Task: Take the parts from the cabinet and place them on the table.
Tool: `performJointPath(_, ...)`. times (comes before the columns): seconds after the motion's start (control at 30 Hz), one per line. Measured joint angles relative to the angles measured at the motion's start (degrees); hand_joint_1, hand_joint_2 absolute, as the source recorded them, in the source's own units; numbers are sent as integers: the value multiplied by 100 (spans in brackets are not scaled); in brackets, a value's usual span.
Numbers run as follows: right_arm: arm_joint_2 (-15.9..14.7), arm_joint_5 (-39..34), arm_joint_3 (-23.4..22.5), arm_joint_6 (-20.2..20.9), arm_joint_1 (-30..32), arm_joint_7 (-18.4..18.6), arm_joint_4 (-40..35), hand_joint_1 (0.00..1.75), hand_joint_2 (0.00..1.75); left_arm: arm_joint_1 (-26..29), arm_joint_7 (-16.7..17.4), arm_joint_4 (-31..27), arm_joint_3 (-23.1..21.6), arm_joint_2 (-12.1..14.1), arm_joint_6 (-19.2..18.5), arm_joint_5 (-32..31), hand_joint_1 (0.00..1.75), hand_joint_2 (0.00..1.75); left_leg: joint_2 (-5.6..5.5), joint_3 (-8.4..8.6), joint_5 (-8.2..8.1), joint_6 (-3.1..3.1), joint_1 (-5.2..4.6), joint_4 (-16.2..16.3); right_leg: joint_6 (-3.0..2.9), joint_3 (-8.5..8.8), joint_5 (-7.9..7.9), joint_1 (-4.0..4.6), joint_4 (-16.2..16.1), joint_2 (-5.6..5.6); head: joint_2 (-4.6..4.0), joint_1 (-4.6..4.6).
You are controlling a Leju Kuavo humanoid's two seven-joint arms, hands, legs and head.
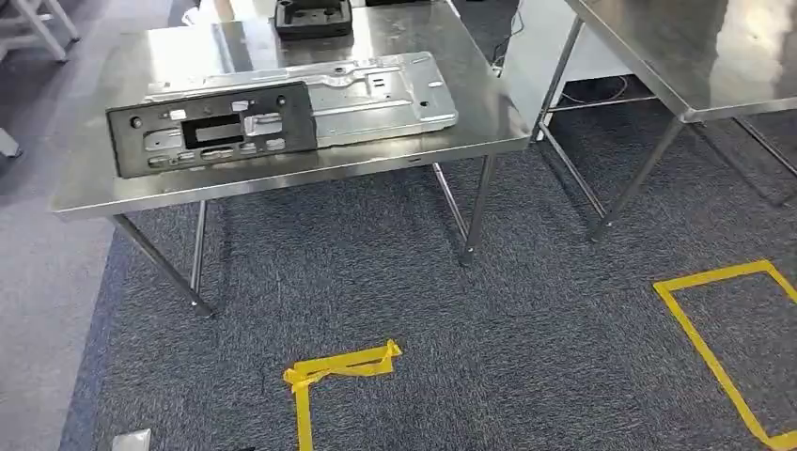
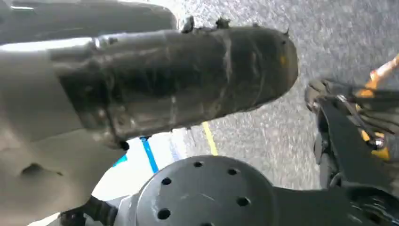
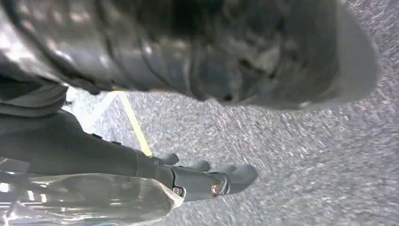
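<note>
A steel table [image 1: 85, 193] stands ahead in the head view. On it lies a black plastic panel with cut-outs [image 1: 211, 127], overlapping a long silver metal plate [image 1: 376, 94]. A black moulded part [image 1: 313, 16] sits at the table's far edge. My left hand [image 2: 179, 80] hangs over the carpet, its thick thumb stretched out with nothing against it. My right hand [image 3: 207, 181] also hangs above the carpet, dark fingers held straight and apart from the thumb, holding nothing.
A second steel table [image 1: 695, 56] stands at the right, with a gap of blue-grey carpet between the two. Yellow tape marks lie on the floor in front [image 1: 338, 365] and at the right [image 1: 724, 348]. The table legs [image 1: 475, 211] reach down to the carpet.
</note>
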Motion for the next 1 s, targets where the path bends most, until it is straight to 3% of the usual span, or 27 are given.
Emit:
performJointPath(0.03,15,0,0,5,0,0,0,0,0,23,2,0,2,20,-11,0,0,0,-36,-189,-70,-8,-3,341,-7,6,-6,5,7,84,0,2)
performJointPath(0.07,22,0,0,11,1,0,2,0,0,32,2,0,2,42,-11,0,0,0,-60,-268,19,-15,-4,392,-4,9,-17,5,26,176,0,4)
performJointPath(0.1,24,0,0,20,5,0,7,0,0,47,4,0,2,59,-13,0,0,0,-70,-211,241,-17,-2,172,1,13,-36,2,52,258,0,-2)
performJointPath(0.13,31,0,0,20,10,0,7,0,0,54,2,0,2,72,-13,0,0,0,-86,-60,537,-19,4,-262,20,14,-60,-7,90,341,0,2)
performJointPath(0.17,35,0,0,22,14,0,7,0,0,50,2,0,0,83,-17,0,0,0,-176,150,859,-25,15,-810,45,9,-97,-19,149,418,0,0)
performJointPath(0.2,41,2,0,22,15,0,7,0,0,51,7,0,2,90,-22,0,0,0,-423,331,977,-9,40,-1229,83,-15,-141,-33,212,484,0,-2)
performJointPath(0.23,41,4,0,22,-5,0,7,0,0,41,15,2,2,96,-28,0,0,0,-512,362,871,28,45,-1308,133,-59,-184,-4,290,548,0,6)
performJointPath(0.33,46,7,0,22,11,0,9,0,0,23,13,2,2,96,-28,2,0,0,-357,363,874,155,-15,-1287,227,-88,-154,-62,237,702,0,4)
performJointPath(0.37,48,7,0,22,26,2,9,0,0,18,4,2,0,96,-31,2,0,0,-278,373,909,210,40,-1325,258,-95,-169,-64,258,749,0,4)
performJointPath(0.4,57,7,0,22,48,0,11,0,0,9,-2,2,0,96,-37,2,0,0,-205,381,920,241,39,-1334,274,-137,-249,-38,378,503,0,17)
performJointPath(0.43,44,7,0,22,43,2,15,0,0,6,-2,2,2,92,-37,2,0,0,-171,378,915,273,37,-1334,299,-298,-438,-34,698,277,0,46)
performJointPath(0.47,35,7,0,22,24,2,15,0,0,12,2,2,2,62,-35,2,0,0,-111,373,908,285,26,-1334,322,-541,-670,-48,1175,145,0,50)
performJointPath(0.5,35,7,0,22,9,2,15,0,0,17,4,4,2,33,-37,2,0,0,-36,371,900,293,19,-1334,343,-826,-901,-55,1726,64,0,48)
performJointPath(0.53,46,7,0,22,7,2,15,0,0,26,4,4,4,17,-35,2,0,0,34,371,891,303,11,-1334,354,-1041,-1024,-59,2136,29,0,48)
performJointPath(0.57,57,7,0,22,20,2,15,0,0,32,7,4,7,0,-31,2,0,0,99,375,882,300,3,-1334,356,-1141,-1015,-64,2297,9,0,48)
performJointPath(0.6,57,7,2,22,36,2,15,0,0,33,7,4,7,-2,-28,2,0,0,147,385,871,303,-4,-1334,346,-1089,-900,-71,2174,8,0,48)
performJointPath(0.67,48,7,2,22,45,2,20,0,0,25,7,4,7,-2,-31,2,0,0,255,416,853,290,-23,-1334,281,-624,-408,-59,1239,-39,0,48)
performJointPath(0.7,48,11,2,22,35,2,20,0,0,19,7,4,7,-2,-31,7,0,0,304,437,841,274,-30,-1335,218,-319,-199,-29,687,-200,0,48)
performJointPath(0.73,46,11,2,22,18,2,20,0,0,15,7,4,7,-2,-33,11,0,0,352,459,822,249,-44,-1335,151,-126,-162,26,283,-484,0,48)
performJointPath(0.87,46,31,2,20,8,11,20,0,0,3,35,4,9,-2,-50,37,0,0,550,551,777,115,-49,-1405,79,-138,-144,49,230,-213,0,46)
performJointPath(0.9,52,33,2,20,26,22,22,0,0,-4,33,2,9,-2,-52,44,0,0,461,571,740,76,-35,-1376,52,-53,-67,-24,127,-162,0,33)
performJointPath(0.93,72,37,2,20,37,26,24,0,0,-8,48,2,11,-2,-52,57,0,0,178,523,609,52,-32,-1210,37,-21,-55,-11,87,-126,0,24)
performJointPath(0.97,72,44,2,20,29,26,26,0,0,-5,72,2,11,11,-55,66,0,0,37,344,379,49,-31,-832,20,-25,-48,-12,85,-73,0,13)
performJointPath(1.0,79,48,2,20,16,26,26,0,0,3,77,2,11,44,-66,68,0,0,-21,106,141,41,-30,-334,8,-31,-54,-11,90,-4,0,-4)
